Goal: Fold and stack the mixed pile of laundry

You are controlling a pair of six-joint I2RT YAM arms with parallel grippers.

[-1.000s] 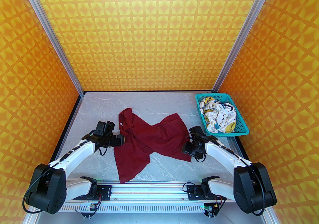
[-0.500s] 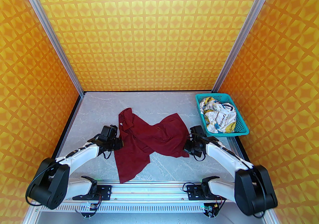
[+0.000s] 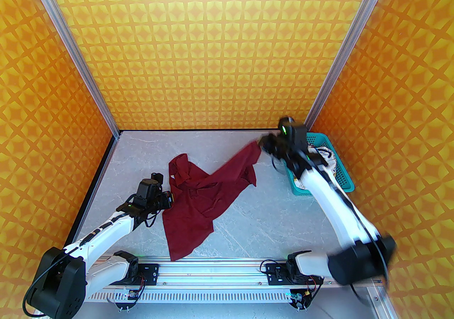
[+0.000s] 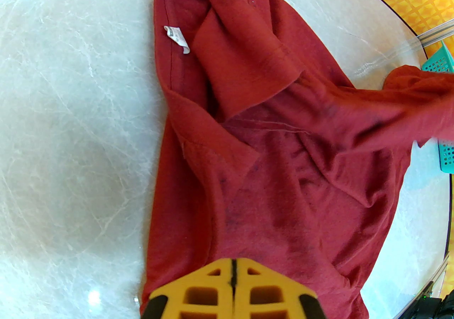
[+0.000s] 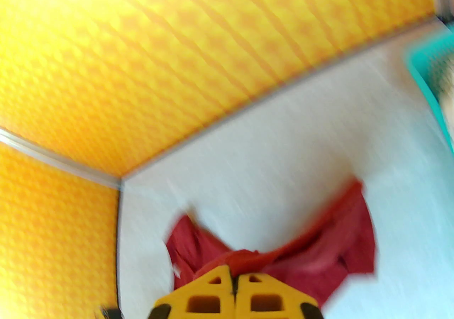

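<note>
**A:** T-shirt [image 3: 198, 204], the dark red one. Where is it from above?

**B:** It is crumpled on the grey table [image 3: 266, 229], left of centre, with one corner raised toward the far right. The right gripper [image 3: 261, 143] is clamped on that corner, up beside the teal basket [image 3: 349, 184], where the white printed garment [image 3: 324, 154] lies. The left gripper [image 3: 169, 200] sits low at the shirt's left edge.

**A:** And the left wrist camera?

**B:** The yellow fingers [image 4: 177, 291] are pressed together, and the cloth lies flat beneath their tips. A white label [image 4: 177, 39] shows at the collar.

**A:** The right wrist?

**B:** It is blurred. The fingers [image 5: 179, 303] are closed with red cloth bunched at their tips, and the rest of the shirt trails down to the table.
</note>
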